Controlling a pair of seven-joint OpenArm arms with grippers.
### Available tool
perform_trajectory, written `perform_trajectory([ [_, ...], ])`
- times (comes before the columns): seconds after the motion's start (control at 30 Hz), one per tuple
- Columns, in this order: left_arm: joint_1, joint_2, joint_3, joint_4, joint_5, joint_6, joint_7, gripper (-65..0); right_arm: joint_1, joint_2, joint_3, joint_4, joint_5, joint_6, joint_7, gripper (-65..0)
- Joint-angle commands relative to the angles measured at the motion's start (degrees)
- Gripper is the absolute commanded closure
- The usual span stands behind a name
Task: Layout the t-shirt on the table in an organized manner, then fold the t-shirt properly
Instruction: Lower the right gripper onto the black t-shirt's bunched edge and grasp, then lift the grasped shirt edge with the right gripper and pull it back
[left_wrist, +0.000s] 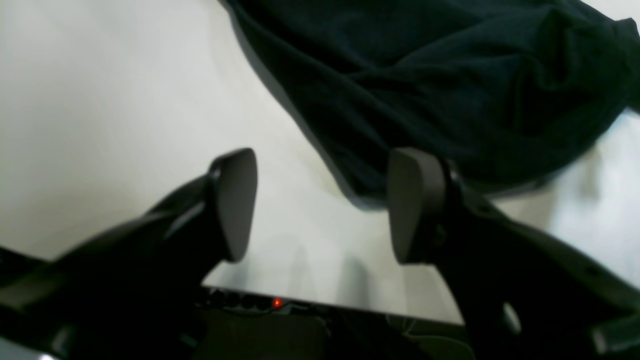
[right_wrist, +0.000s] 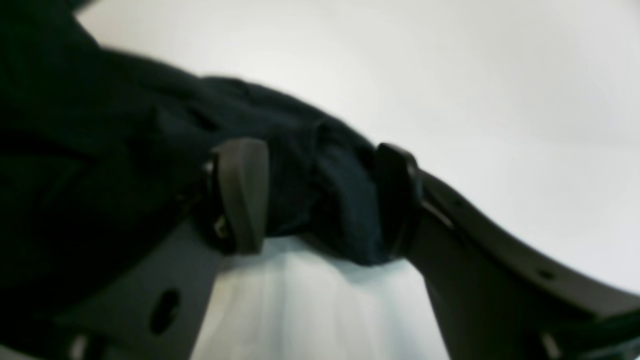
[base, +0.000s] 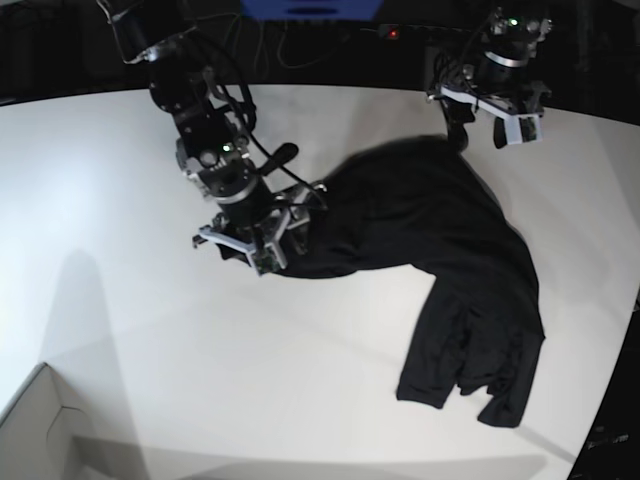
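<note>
Cardboard box corner (base: 40, 430) occupies the lower left. Soft black t-shirt (base: 440, 270) lies rumpled across the smooth white desk (base: 130, 200), centre to lower right. Right gripper (right_wrist: 320, 200) straddles a bunched fold, jaws apart. Left gripper (left_wrist: 322, 205) stands open, empty, near the curved desk edge.

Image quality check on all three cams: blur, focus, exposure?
Left wrist: soft, smeared; the left gripper pads sharper than the plain black fabric t-shirt, whose folds barely read. Right wrist: blurriest; the right gripper straddles a dark bunch of cloth, and the smooth white table is blown out. Base: sharpest, with curved wide-angle edges, soft arm shadows, and the shirt nearly detail-free black.
</note>
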Motion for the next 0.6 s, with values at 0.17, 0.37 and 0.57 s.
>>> perform_trajectory([
  [0.17,1.4,-0.2,-0.2,1.3,0.0,-0.1,-1.6,-39.8,4.7,-2.0,-1.2,-4.4,0.0,0.0,1.9,-34.6],
  [0.37,1.8,-0.2,-0.2,1.3,0.0,0.0,-1.6,-39.8,6.6,-2.1,-1.2,-7.0,0.0,0.0,1.9,-34.3],
  [0.57,1.6,-0.2,-0.2,1.3,0.0,0.0,-1.6,-39.8,7.3,-2.1,-1.2,-9.8,0.0,0.0,2.0,-34.2],
])
